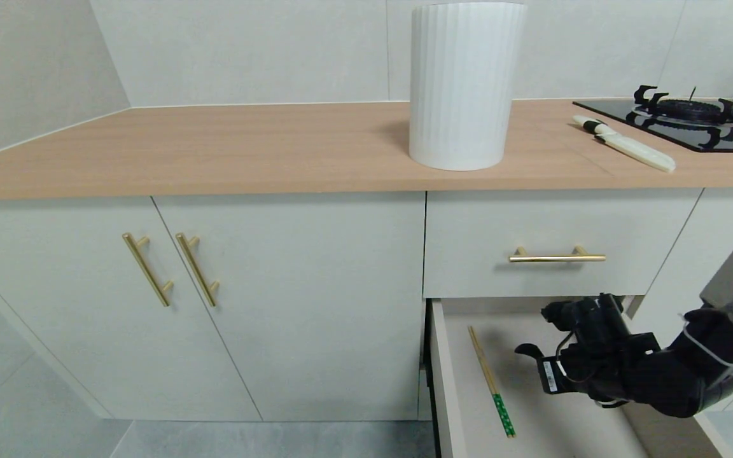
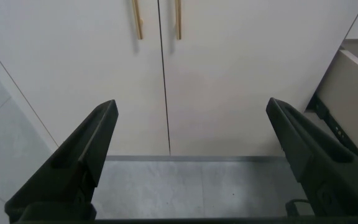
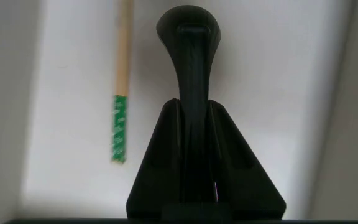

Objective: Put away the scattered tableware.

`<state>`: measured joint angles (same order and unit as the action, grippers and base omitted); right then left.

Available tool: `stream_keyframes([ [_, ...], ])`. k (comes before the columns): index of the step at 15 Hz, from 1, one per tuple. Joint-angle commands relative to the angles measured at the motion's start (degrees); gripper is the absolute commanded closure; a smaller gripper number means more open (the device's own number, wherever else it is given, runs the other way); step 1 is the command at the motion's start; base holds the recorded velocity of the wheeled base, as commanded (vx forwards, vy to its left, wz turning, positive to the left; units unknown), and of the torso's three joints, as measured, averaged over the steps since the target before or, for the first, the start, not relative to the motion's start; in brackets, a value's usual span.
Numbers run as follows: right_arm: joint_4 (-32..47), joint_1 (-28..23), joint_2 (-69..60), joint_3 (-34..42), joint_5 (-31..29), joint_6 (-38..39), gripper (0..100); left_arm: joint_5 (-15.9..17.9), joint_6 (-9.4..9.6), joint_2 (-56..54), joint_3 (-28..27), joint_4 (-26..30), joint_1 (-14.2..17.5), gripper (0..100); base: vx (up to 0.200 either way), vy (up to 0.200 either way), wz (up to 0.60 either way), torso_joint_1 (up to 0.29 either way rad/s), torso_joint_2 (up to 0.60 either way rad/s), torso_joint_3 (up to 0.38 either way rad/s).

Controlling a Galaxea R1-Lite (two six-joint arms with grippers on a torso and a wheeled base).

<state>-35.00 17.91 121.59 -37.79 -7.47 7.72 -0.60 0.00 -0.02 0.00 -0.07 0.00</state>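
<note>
Your right pincer (image 1: 525, 350), its arm coming in low from the right, hangs over the open drawer (image 1: 446, 381) with its fingers closed on a black spoon. The chopsticks (image 1: 491, 381) lie on the drawer floor just beside it, green ends toward the drawer front. Your left pincer (image 2: 191, 109) sits low, fingers spread wide, facing the cabinet doors (image 2: 229, 81). A knife (image 1: 627, 145) lies on the tabletop (image 1: 245, 146) near the stove (image 1: 691, 117).

Wooden chopsticks (image 1: 490, 380); matt wood-grain counter (image 1: 214, 146); shiny brass-look handle (image 1: 557, 257).
</note>
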Motion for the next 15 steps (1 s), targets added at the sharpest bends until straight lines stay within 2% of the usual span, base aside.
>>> stream_keyframes([
  [1, -1.6, 0.3, 5.7, 0.0, -0.8, 0.1, 100, 0.0, 0.0, 0.0, 0.0, 0.0, 0.0, 0, 0.0, 0.0, 0.0, 0.0, 0.0, 0.0],
  [3, -3.9, 0.7, 8.0, 0.3, -2.6, 0.2, 100, 0.0, 0.0, 0.0, 0.0, 0.0, 0.0, 0, 0.0, 0.0, 0.0, 0.0, 0.0, 0.0],
  [14, -6.0, 0.6, 9.5, 0.0, -3.2, 1.0, 100, 0.0, 0.0, 0.0, 0.0, 0.0, 0.0, 0, 0.0, 0.0, 0.0, 0.0, 0.0, 0.0],
  [15, -6.0, 0.6, 9.6, 0.0, -3.2, 1.0, 0, 0.0, 0.0, 0.0, 0.0, 0.0, 0.0, 0, 0.0, 0.0, 0.0, 0.0, 0.0, 0.0],
])
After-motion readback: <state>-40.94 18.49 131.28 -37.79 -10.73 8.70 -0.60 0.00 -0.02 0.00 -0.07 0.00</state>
